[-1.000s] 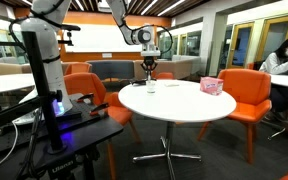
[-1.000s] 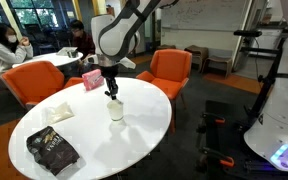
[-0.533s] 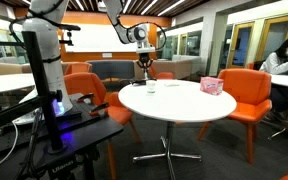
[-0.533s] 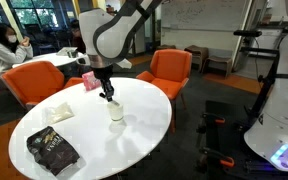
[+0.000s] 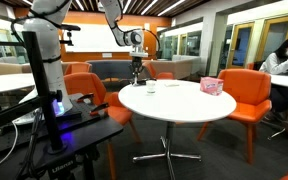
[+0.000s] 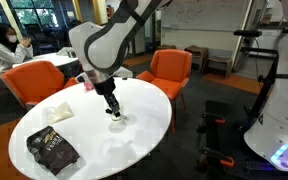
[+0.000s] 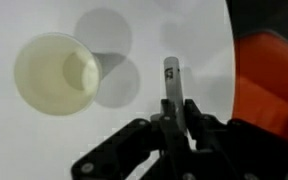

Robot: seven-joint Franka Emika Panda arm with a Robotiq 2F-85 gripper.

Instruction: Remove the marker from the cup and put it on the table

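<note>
The small pale cup stands on the round white table, and from above its inside looks empty. My gripper is shut on the grey marker, which sticks out beyond the fingers over bare tabletop beside the cup. In an exterior view my gripper hangs over the table's edge, to the left of the cup. In an exterior view my gripper partly hides the cup on the table.
A pink tissue box sits on the table. A dark snack bag and a white napkin lie nearer one edge. Orange chairs ring the table. A dark robot stand is beside it.
My gripper has moved sideways away from above the cup, carrying the marker, which is out of the cup now. The cup has stayed where it was.
</note>
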